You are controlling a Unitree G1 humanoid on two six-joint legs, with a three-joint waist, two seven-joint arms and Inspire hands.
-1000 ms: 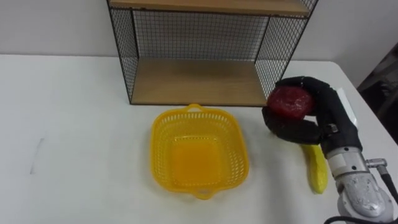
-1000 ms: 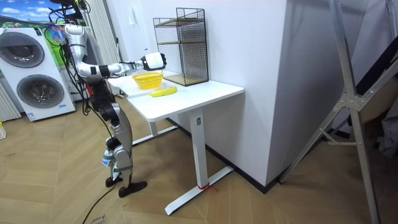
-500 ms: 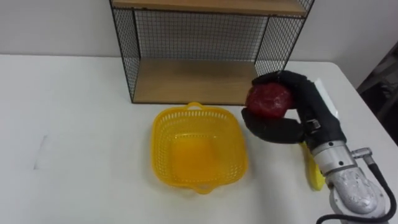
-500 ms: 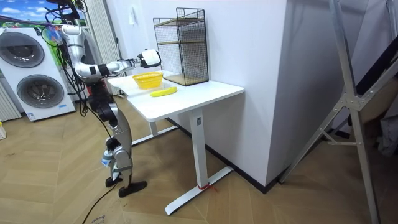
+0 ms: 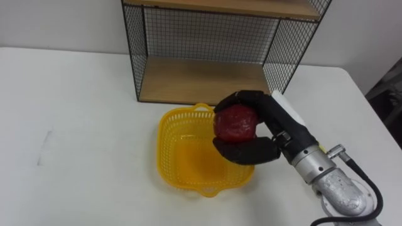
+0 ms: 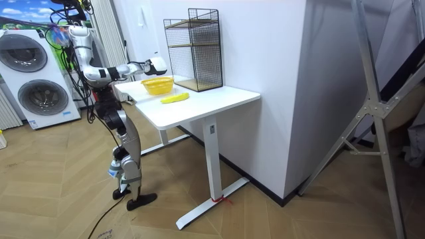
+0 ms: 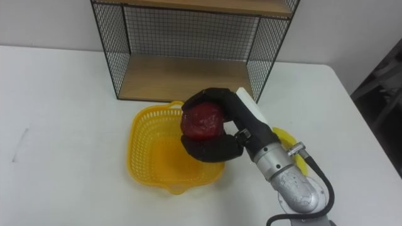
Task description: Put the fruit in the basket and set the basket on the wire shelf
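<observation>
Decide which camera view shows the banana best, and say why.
The room view: the banana lies whole and unobstructed on the table, beside the basket. In both eye views the right arm, its hand gripping the red fruit, covers it; the right eye view shows mere yellow slivers.

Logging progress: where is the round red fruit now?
In the left eye view, the round red fruit is gripped in the robot's right hand, over the right side of the yellow plastic basket, before the wire shelf.
</observation>
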